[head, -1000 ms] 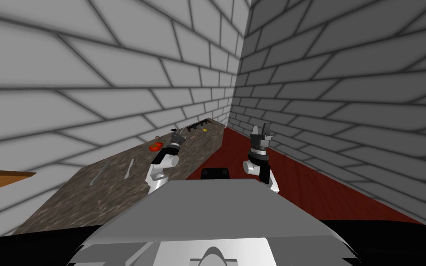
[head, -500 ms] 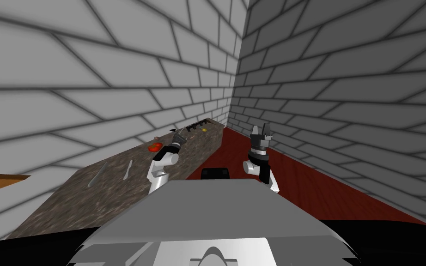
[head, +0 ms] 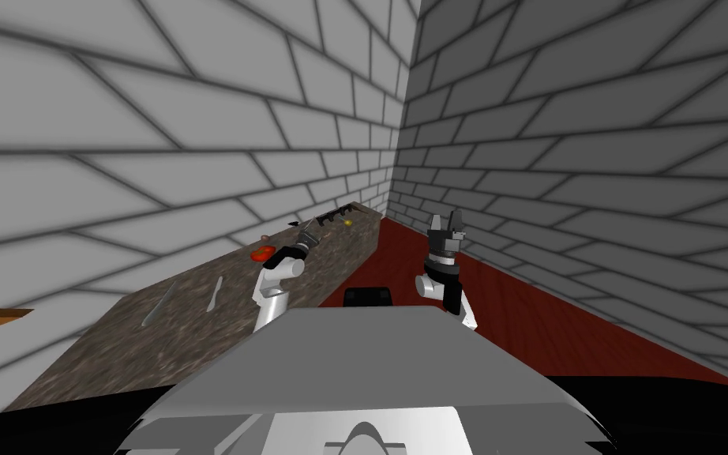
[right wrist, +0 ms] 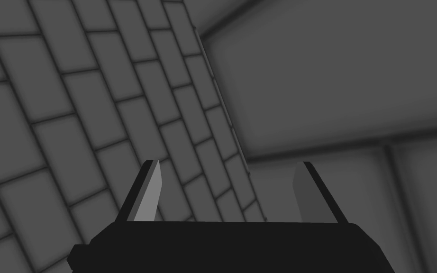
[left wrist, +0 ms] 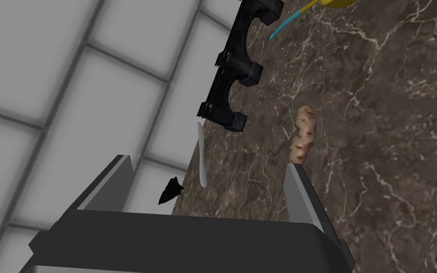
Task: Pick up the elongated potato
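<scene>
The elongated potato point(left wrist: 303, 135), tan with dark reddish spots, lies on the dark marbled countertop point(left wrist: 393, 142). My left gripper point(left wrist: 208, 185) hovers above the counter near its wall edge, open with nothing between its fingers. The potato sits just past the tip of one finger point(left wrist: 300, 189), off the gripper's centre line. In the head view the left gripper point(head: 305, 237) reaches out over the countertop point(head: 197, 332). My right gripper point(head: 447, 225) is raised over the red floor, open and empty.
A black notched rack point(left wrist: 234, 71), a slim white utensil point(left wrist: 202, 154) and a small black fragment point(left wrist: 170, 190) lie along the wall edge. A yellow item with a blue stem point(left wrist: 336, 2) sits farther on. A red item point(head: 262, 253) and two grey utensils point(head: 216, 291) lie nearer me.
My head view has shifted slightly, so the counter items sit a little lower and to the left. My left arm has stretched a bit farther along the counter. The right arm has not moved.
</scene>
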Available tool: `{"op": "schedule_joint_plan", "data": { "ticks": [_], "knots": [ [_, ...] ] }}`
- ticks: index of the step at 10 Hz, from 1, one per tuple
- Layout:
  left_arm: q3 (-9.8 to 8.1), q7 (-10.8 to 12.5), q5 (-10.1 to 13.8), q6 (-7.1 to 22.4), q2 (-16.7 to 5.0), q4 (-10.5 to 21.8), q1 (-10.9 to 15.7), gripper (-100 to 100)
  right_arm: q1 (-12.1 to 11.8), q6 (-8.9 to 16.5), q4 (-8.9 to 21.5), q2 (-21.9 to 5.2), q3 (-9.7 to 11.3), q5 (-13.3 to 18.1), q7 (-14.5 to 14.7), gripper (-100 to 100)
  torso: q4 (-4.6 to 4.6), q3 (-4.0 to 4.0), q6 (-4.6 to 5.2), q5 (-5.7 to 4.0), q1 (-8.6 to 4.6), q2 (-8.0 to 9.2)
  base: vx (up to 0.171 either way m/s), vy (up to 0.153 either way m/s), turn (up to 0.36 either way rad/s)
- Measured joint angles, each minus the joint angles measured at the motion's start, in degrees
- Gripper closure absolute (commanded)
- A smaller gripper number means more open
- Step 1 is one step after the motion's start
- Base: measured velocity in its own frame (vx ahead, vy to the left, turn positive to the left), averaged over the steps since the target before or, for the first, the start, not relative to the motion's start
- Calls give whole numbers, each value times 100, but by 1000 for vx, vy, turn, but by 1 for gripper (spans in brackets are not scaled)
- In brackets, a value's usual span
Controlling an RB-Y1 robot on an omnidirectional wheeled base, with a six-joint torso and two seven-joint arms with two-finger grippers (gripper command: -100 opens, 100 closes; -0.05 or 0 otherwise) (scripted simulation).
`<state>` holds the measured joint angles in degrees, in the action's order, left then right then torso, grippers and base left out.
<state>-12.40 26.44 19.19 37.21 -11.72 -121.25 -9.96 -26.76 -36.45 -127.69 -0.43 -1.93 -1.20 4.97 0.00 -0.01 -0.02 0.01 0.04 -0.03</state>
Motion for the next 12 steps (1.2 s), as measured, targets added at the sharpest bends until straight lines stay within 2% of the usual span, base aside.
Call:
{"op": "schedule_joint_plan", "data": {
  "ticks": [3, 7, 8, 12],
  "knots": [
    [-94, 87, 102, 443, -46, 212, 143, -100, 0, 0, 0, 0, 0, 0, 0, 0, 0, -1, 0, 0, -1, -1, 5, 10, -40],
    [-255, 223, 195, 1071, -87, 551, 463, -100, 0, 0, 0, 0, 0, 0, 0, 0, -2, -4, 0, 1, 2, -6, 13, 13, -40],
    [-271, 234, 213, 1212, -97, 529, 455, -100, 0, 0, 0, 0, 0, 0, 0, 0, -1, -2, -1, 0, 0, -3, 17, 15, -90],
    [-440, 334, 328, 1835, -166, 833, 722, -100, 0, 0, 0, 0, 0, 0, 0, 0, -2, -5, -1, 1, 5, -9, 20, 20, -46]
  ]
}}
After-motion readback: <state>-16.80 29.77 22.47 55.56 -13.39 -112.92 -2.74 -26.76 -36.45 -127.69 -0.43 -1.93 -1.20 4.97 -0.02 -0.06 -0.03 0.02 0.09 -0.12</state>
